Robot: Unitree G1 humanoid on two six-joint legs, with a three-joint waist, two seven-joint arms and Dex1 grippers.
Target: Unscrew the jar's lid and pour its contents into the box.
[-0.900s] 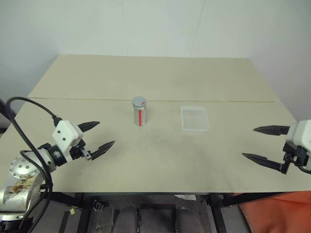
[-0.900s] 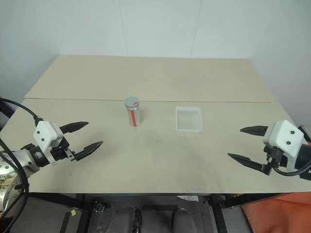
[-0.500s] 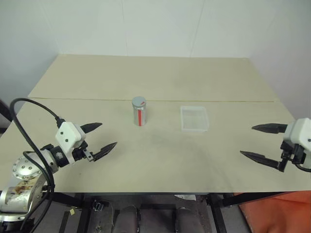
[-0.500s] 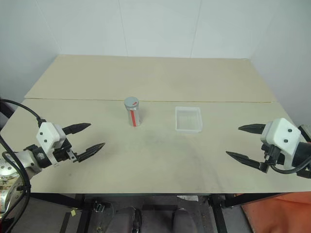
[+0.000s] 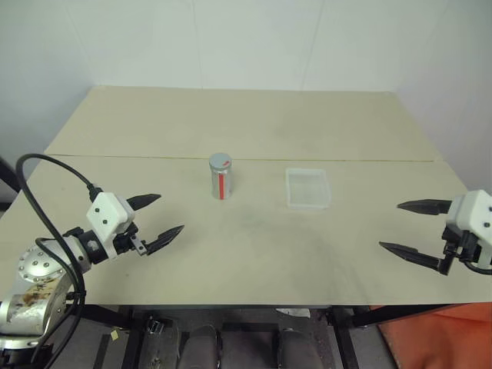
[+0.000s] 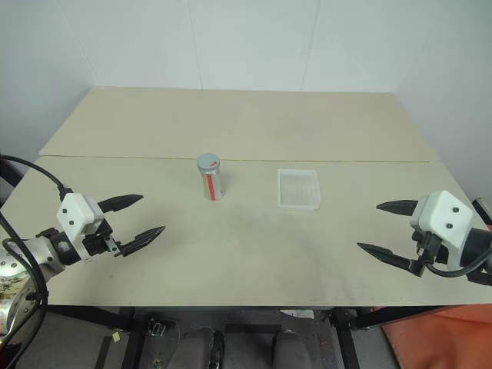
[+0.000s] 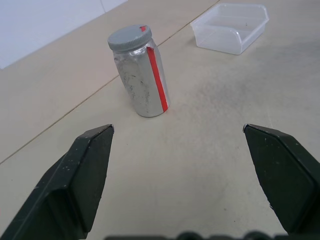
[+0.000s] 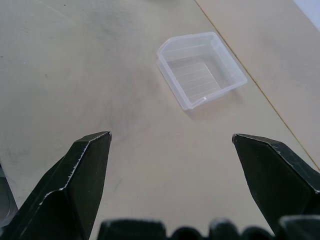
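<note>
A: Jar position?
B: Upright mid-tabletop, lid on; box beside it.
A: Fingers?
B: Left gripper, right gripper: spread wide, empty.

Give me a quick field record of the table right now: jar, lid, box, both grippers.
jar: silvery-grey cylindrical jar with a red stripe, upright, mid-table
lid: round grey cap, on the jar
box: shallow clear plastic box, empty, right of the jar, apart from it
left gripper: open, holding nothing, short of the jar
right gripper: open, holding nothing, short of the box
</note>
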